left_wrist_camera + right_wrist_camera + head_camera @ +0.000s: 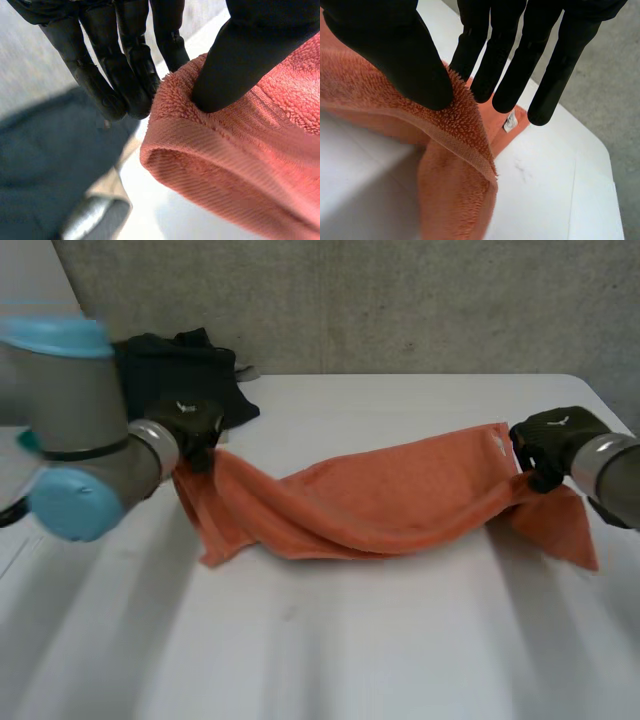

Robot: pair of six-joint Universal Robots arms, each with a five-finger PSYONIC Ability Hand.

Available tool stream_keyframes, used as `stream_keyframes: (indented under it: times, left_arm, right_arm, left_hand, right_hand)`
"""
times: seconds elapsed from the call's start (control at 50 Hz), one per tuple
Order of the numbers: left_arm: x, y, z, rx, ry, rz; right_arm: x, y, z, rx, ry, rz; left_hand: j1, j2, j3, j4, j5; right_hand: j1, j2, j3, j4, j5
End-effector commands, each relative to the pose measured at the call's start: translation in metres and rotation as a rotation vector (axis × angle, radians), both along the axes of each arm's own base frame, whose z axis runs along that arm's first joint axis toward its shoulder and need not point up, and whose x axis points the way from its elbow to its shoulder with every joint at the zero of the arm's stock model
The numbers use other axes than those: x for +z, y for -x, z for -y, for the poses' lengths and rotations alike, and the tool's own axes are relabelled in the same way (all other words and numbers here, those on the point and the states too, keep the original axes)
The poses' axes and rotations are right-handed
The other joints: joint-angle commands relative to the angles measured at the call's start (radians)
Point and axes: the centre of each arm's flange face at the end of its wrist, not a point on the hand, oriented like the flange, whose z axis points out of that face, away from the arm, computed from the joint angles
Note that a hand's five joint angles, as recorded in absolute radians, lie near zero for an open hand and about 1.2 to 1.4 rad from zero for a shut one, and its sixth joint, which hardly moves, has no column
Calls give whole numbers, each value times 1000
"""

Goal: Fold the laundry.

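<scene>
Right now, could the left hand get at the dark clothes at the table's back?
Probably yes: the dark clothes lie just behind the left hand, nothing between them. But that hand is pinching an end of the orange towel, so it would have to let go first.

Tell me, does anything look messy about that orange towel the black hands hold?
Yes. The orange terry towel sags bunched and twisted between the left hand and right hand, each pinching one end, loose flaps drooping onto the white table. A dark crumpled garment lies heaped behind the left hand.
</scene>
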Motion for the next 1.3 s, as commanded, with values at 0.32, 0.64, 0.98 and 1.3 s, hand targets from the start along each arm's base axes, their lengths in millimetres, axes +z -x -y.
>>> stream_keyframes:
  times: [0.32, 0.64, 0.98, 1.3]
  left_arm:
    - [-16, 5, 12, -12, -42, -10]
    - [-62, 4, -50, -168, -73, 179]
    - [-83, 7, -47, -180, -152, 214]
    - [42, -17, -61, -88, 74, -62]
  right_arm:
    - [-45, -33, 2, -81, 28, -55]
    - [-47, -17, -13, -19, -14, -95]
    - [-57, -7, -8, -41, -26, -96]
    - [-2, 13, -14, -47, 31, -195]
  left_hand:
    - [-781, -853, -845, -854, -833]
    - [-425, -497, -489, -498, -476]
    - [-429, -501, -493, -502, -481]
    - [276, 204, 212, 202, 224]
  right_hand:
    - [281, 227, 216, 200, 238]
    - [281, 227, 216, 200, 238]
    - [281, 227, 216, 200, 238]
    - [281, 227, 216, 200, 238]
